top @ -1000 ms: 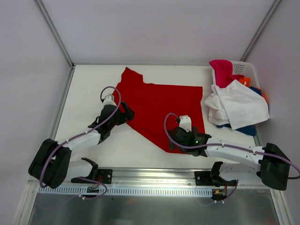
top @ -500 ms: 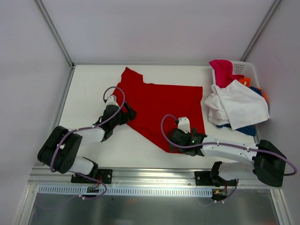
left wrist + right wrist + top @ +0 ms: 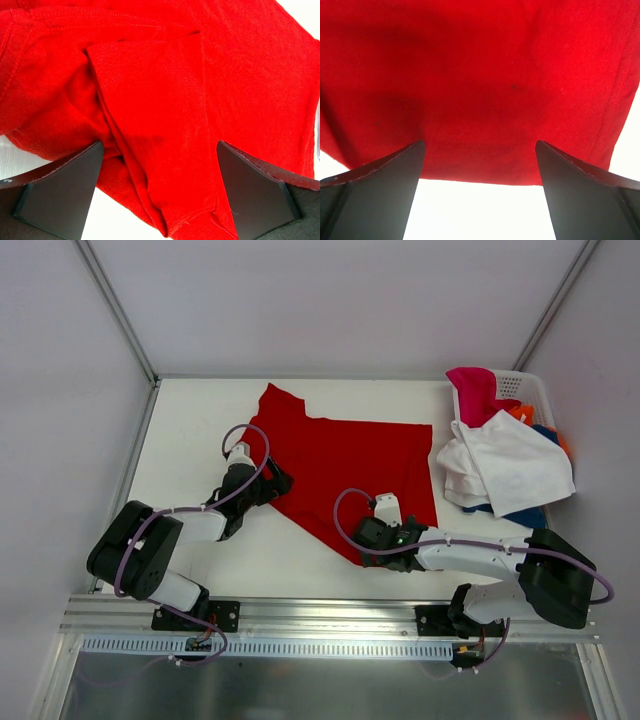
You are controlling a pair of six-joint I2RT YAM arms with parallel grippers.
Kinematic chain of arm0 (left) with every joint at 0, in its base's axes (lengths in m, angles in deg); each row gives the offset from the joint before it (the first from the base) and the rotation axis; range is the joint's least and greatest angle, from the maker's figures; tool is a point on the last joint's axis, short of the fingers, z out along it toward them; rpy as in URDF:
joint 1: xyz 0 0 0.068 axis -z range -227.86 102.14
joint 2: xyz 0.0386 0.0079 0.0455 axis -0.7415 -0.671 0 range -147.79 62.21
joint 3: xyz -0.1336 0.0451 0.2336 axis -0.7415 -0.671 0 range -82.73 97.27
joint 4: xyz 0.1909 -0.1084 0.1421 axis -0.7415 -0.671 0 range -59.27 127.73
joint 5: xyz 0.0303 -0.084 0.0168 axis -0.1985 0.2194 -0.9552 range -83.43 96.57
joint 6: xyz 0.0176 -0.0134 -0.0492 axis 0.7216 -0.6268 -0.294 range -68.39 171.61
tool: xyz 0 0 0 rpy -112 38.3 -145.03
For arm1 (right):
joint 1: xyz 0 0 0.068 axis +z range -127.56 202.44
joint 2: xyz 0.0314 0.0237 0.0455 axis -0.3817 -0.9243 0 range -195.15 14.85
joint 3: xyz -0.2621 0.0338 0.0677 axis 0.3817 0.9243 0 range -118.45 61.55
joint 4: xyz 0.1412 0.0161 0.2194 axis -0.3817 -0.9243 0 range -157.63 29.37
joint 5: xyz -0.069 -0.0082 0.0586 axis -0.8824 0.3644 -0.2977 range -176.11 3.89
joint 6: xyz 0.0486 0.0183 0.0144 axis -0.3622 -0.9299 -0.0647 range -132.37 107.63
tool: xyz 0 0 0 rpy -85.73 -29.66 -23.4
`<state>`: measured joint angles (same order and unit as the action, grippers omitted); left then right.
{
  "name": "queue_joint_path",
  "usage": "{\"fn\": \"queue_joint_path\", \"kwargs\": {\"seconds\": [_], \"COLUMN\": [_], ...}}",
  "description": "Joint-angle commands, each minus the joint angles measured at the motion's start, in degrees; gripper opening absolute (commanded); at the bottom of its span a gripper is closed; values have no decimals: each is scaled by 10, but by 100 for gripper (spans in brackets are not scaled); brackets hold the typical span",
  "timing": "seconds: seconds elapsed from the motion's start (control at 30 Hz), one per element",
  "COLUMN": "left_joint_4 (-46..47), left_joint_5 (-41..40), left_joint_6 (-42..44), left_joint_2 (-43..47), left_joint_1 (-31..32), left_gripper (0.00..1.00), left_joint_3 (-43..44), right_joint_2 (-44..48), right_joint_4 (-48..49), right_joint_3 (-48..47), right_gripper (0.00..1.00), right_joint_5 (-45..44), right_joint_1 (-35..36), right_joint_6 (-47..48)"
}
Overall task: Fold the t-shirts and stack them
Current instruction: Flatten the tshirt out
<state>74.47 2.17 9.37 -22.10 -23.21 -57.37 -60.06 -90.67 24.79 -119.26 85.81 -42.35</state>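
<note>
Wide-spread left end effector over red t-shirt

White table inside a pale-walled enclosure.
Tabletop flat, matt white, evenly lit, with soft shadows only. Back wall, left wall and right wall: plain pale grey panels. Left post and right post: slim metal, at the far corners. Near edge: aluminium rail; below it, brushed metal sheet.

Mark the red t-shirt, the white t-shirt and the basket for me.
red t-shirt [image 3: 350,455]: top view, middle of its body.
white t-shirt [image 3: 512,468]: top view, its draped upper panel.
basket [image 3: 515,385]: top view, far perforated wall.
</note>
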Motion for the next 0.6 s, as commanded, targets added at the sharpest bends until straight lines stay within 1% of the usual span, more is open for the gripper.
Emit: {"fn": "queue_joint_path", "kwargs": {"seconds": [0.0, 0.3, 0.57], "left_joint_4": [7, 24, 37], "left_joint_5": [4, 16, 28], "left_joint_6": [3, -6, -19], "left_joint_2": [9, -20, -52], "left_joint_1": [-4, -5, -5], "left_gripper": [97, 95, 95], "left_joint_3": [14, 34, 50], "right_joint_2": [-14, -21, -30], "right_joint_4": [6, 5, 6], "right_joint_3": [-26, -30, -31], "right_gripper": [97, 97, 97], "right_joint_5": [-5, -10, -14], "right_joint_1": [4, 6, 6], "right_joint_6": [-3, 2, 4]}}
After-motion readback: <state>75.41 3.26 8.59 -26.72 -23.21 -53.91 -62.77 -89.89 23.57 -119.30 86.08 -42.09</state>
